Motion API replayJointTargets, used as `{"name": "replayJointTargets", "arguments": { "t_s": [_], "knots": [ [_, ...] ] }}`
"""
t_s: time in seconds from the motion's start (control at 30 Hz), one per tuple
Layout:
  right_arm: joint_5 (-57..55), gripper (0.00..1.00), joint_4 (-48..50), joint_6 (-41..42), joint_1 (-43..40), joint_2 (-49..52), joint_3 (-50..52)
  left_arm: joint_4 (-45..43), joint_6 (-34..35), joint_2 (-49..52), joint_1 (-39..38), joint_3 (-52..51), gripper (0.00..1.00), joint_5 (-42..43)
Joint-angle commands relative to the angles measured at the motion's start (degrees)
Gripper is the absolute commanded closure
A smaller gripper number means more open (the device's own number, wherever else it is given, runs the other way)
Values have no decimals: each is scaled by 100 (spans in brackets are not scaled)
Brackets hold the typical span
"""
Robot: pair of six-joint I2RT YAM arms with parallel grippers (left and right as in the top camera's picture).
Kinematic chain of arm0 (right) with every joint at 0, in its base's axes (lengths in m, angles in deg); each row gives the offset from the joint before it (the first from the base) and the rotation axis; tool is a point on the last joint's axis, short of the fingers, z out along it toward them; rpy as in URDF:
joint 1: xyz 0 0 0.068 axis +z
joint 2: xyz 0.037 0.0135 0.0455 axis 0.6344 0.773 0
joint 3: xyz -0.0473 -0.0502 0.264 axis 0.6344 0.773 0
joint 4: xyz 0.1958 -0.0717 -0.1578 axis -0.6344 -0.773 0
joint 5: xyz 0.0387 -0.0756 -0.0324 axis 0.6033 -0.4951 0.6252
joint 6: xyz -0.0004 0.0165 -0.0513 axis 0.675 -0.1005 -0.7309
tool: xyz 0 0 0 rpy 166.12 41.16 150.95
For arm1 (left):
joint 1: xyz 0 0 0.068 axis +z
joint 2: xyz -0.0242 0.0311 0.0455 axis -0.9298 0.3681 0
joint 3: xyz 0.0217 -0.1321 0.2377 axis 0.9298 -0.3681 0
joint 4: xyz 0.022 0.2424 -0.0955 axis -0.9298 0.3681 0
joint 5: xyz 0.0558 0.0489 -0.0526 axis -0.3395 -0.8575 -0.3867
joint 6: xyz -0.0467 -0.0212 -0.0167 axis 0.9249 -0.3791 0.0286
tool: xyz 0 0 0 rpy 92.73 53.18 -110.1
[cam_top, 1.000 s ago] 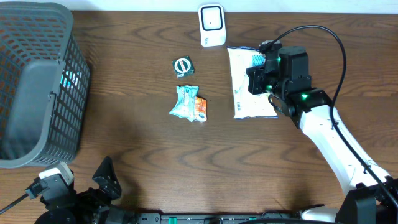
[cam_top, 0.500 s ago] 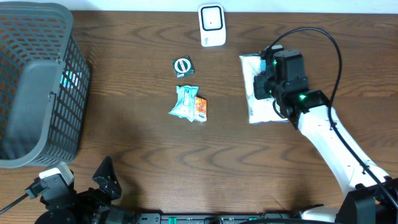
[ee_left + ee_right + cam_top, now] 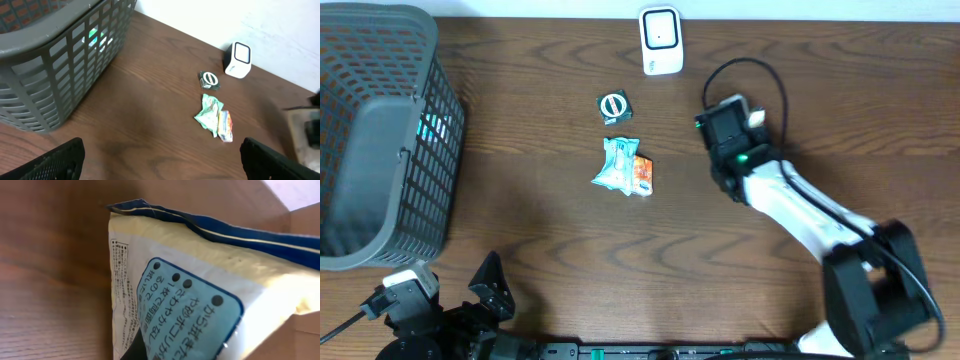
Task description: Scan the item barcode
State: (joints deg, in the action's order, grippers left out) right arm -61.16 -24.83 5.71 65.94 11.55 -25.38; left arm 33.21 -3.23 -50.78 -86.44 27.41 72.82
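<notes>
Gripping a cream, blue-edged pack of cleaning wipes between closed jaws, the right gripper [image 3: 726,126] holds it over the wooden table [image 3: 540,230] near the white scanner [image 3: 661,41], while the left gripper [image 3: 162,162] sits wide open at the table's front edge.

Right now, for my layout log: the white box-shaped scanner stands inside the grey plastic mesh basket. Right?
No: the white box-shaped scanner stands on the brown wooden table, outside the grey plastic mesh basket; the overhead view shows it.
</notes>
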Motion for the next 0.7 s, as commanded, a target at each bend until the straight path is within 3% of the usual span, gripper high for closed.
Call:
{"name": "replayJointTargets", "arguments": {
  "t_s": [0.0, 0.07, 0.17, 0.2, 0.27, 0.4, 0.67],
  "knots": [
    [-446, 97, -42, -37, 337, 295, -37, -4, 55, -9, 24, -28, 2, -96],
    [-439, 85, -42, 138, 597, 319, -37, -4, 55, -9, 24, -28, 2, -96],
    [-417, 39, -103, 527, 1014, 243, -94, -4, 55, -9, 24, -28, 3, -98],
    [-378, 30, -173, 699, 1158, 181, -153, -4, 55, -9, 24, -28, 3, -98],
    [-275, 25, -356, 940, 1351, 68, -319, -4, 55, -9, 24, -28, 2, -96],
    [590, 25, -1110, 1202, 1333, -144, -1019, -4, 55, -9, 24, -28, 2, -96],
    [3165, 17, -2212, 1156, 57, -184, -1628, -4, 55, -9, 24, -28, 2, -98]
  ]
}}
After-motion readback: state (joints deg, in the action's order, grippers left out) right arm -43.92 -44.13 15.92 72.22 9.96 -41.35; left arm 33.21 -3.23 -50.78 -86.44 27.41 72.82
